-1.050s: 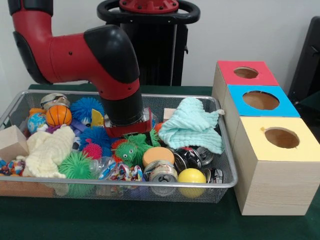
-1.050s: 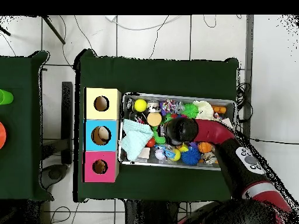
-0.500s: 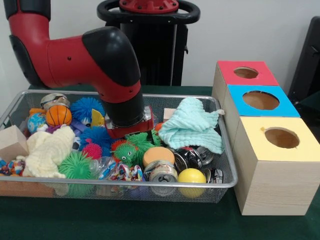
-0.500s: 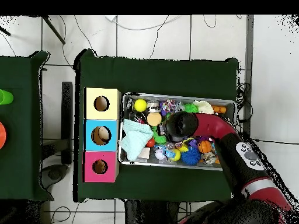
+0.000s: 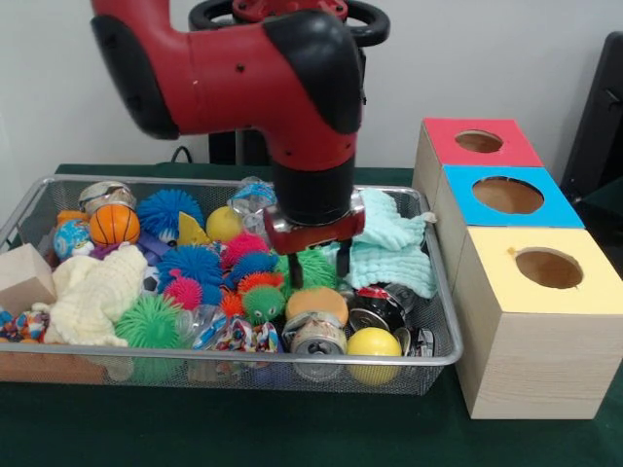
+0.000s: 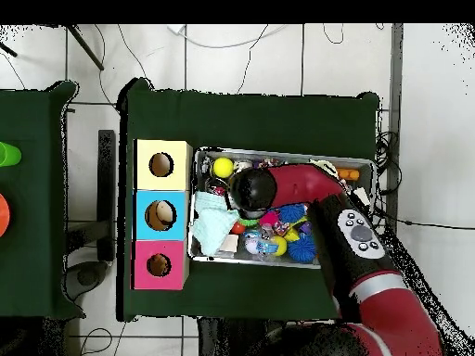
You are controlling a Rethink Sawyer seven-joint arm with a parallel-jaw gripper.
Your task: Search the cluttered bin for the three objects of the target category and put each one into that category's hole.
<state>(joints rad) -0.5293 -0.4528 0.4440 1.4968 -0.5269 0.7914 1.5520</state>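
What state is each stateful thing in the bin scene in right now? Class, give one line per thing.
tool: open, empty, hanging above the toys.
wire bin: full of clutter.
mint cloth: crumpled, in the bin by the boxes.
red box: hole open.
blue box: hole open.
yellow box: hole open.

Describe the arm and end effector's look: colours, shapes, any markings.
The arm has bulky red links with rounded black joint caps. Its wrist ends in a black cylinder above a red flange. The end effector is small, with two thin dark fingers below the flange. The overhead view shows a grey panel with dark round buttons on one red link. No loose cables are visible on the arm.
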